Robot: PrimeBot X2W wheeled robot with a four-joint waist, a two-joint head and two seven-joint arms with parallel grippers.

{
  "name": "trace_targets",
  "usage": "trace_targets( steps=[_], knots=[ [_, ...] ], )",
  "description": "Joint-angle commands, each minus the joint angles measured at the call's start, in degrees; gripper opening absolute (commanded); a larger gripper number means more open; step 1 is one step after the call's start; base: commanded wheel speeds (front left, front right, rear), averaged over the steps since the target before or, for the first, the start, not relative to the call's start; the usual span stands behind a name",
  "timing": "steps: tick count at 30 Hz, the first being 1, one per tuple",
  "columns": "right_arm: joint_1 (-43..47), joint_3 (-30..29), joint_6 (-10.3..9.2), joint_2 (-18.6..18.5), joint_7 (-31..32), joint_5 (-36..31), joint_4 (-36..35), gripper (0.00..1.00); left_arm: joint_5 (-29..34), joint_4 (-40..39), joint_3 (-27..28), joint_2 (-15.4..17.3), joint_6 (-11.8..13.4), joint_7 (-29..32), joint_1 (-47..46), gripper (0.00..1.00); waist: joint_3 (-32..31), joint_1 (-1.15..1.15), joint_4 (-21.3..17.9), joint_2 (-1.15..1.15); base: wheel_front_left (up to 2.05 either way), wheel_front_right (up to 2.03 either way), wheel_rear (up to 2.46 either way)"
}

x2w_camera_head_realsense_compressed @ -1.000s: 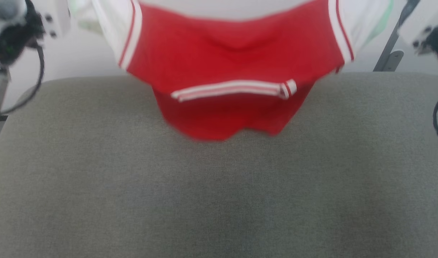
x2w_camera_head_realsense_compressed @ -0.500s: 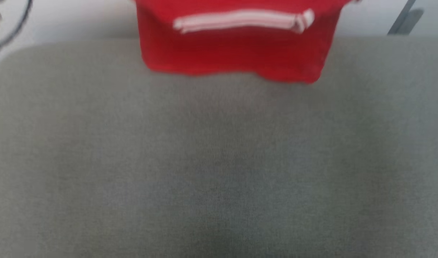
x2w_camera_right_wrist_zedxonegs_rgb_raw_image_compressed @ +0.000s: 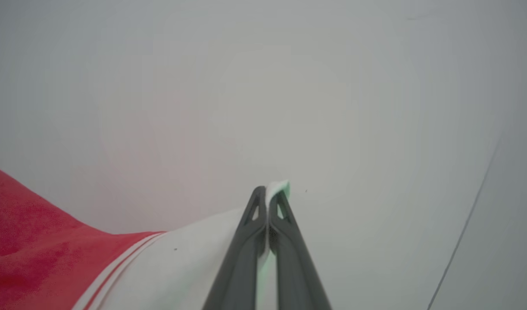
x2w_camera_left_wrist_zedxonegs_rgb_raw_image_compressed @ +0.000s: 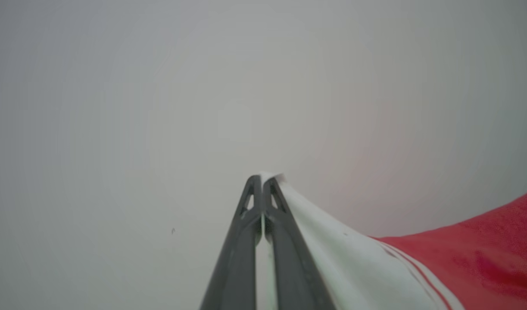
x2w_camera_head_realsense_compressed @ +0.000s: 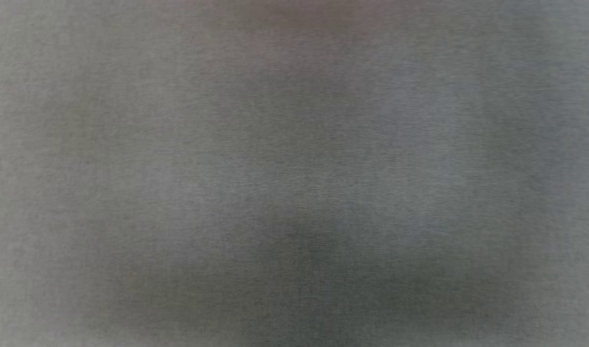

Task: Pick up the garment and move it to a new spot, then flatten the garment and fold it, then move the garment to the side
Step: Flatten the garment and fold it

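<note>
Two grips: left hand clenched on one white sleeve edge of the garment, right hand on the other. Soft, light, floppy; probably sags between. Hold at sleeves.

Holds the left gripper closed, with 2 dark fingers pressed together along their length. Pinches a white edge of the garment at the tips, cloth trailing to the right in the left wrist view. Holds the right gripper likewise: 2 fingers tight together, white cloth nipped at the tips, running off lower left in the right wrist view.
</note>
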Motion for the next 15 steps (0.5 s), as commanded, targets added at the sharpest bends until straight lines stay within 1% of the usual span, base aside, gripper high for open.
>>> trace_targets(
  steps=[1,3,5,8,12,15],
  knots=[
    [1.9,0.7,-0.08,0.1,-0.2,-0.9,-0.4,0.0,-0.2,1.1,-0.1,-0.3,-0.5,-0.7,0.9,0.0,0.7,0.0,0.9,0.0,0.0,0.0,0.0],
    [4.2,1.1,-0.08,0.1,-0.2,-1.1,0.3,0.0,-0.3,3.4,-0.7,-0.5,-1.1,-1.4,2.6,0.0,0.5,0.0,1.3,0.0,0.0,0.0,0.0],
    [6.3,1.8,-0.09,-0.1,-0.2,-0.2,2.2,0.0,-1.1,5.8,-1.2,-1.4,-2.1,-1.0,5.0,0.0,-0.1,0.0,1.6,0.0,0.0,0.0,0.0],
    [10.0,3.4,-0.09,0.1,-0.2,2.5,6.0,0.0,-2.1,8.8,-2.1,-2.0,-3.4,-0.4,8.5,0.0,-1.3,0.0,1.9,0.0,0.0,0.0,0.0],
    [13.9,7.1,-0.09,0.0,1.0,7.6,11.1,0.0,-3.7,12.3,-2.9,-3.0,-5.4,1.6,14.4,0.0,-3.5,0.0,1.9,0.0,0.0,0.0,0.0],
    [17.5,10.7,-0.09,0.4,5.1,13.0,13.3,0.0,-5.0,14.3,-4.1,-3.4,-7.0,4.6,19.0,0.0,-5.6,0.0,1.8,0.0,0.0,0.0,0.0]
  ],
)
